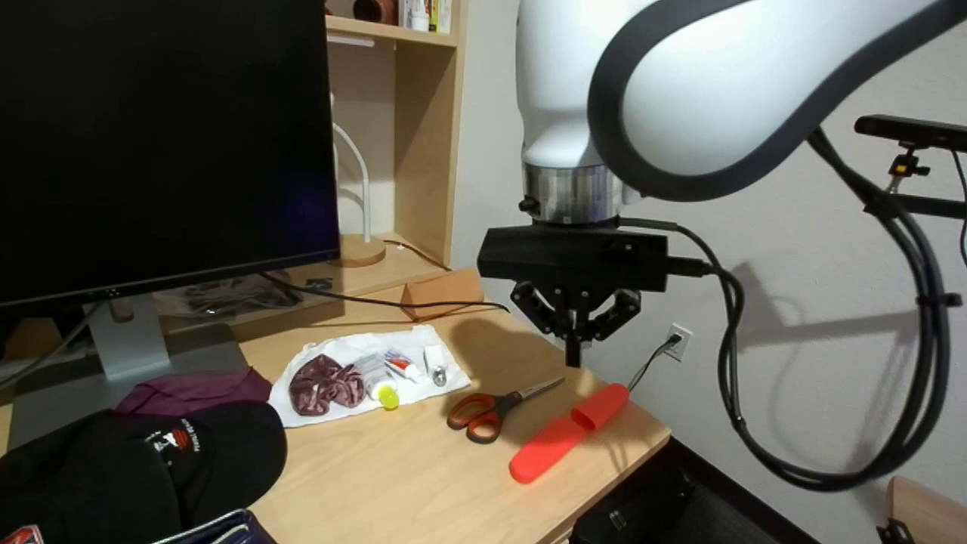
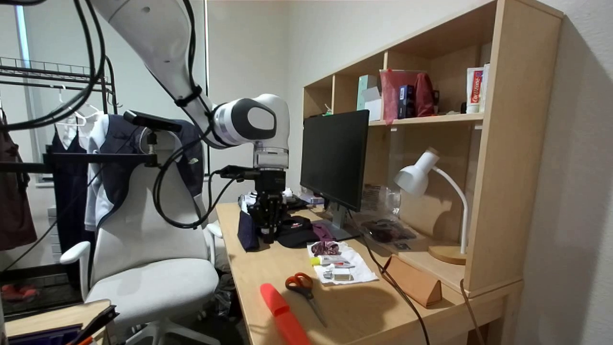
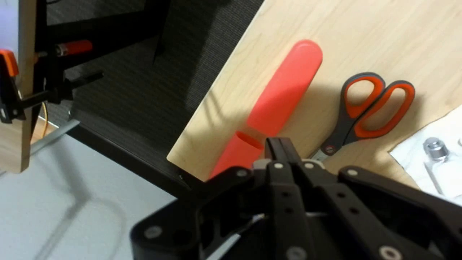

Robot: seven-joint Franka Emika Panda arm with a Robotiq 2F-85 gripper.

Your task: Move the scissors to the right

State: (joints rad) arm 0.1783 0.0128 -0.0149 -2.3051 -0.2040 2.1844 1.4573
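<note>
Work area: one light-wood desk [image 1: 363, 476] with one hutch [image 2: 515, 158], beside a pale wall [image 1: 491, 181]. Gripper [image 1: 574, 353]: quantity one, fully clenched, tip against tip, pointed downward, suspended above the desk and apart from all items on it. Next outward, scissors [image 1: 508, 401]: quantity one, lying flat on the desk near its corner, between one orange-red case [image 1: 563, 438] and one white sheet [image 1: 363, 344], apart from both. Appearance: two loop handles, orange-red inside and dark grey outside; one pivot screw; slim metal blades, together, aimed away from one black cap [image 1: 136, 472] in both exterior views; in the wrist view, largely hidden behind the gripper. Orange-red case: two in-line sections; joined or separate, cannot tell. White sheet: carrying one maroon scrunchie [image 1: 321, 387], one yellow-capped tube [image 1: 375, 374], one red-and-white tube [image 1: 403, 366] and one small silver-ended item [image 1: 434, 358]. Farther out: one tan case [image 1: 446, 287], one purple cloth [image 1: 200, 393], one monitor [image 1: 166, 136] and, beneath the hutch shelf, one white lamp [image 2: 414, 178]. Beside the desk, in an exterior view: one light-grey chair [image 2: 153, 282] with armrests.
</note>
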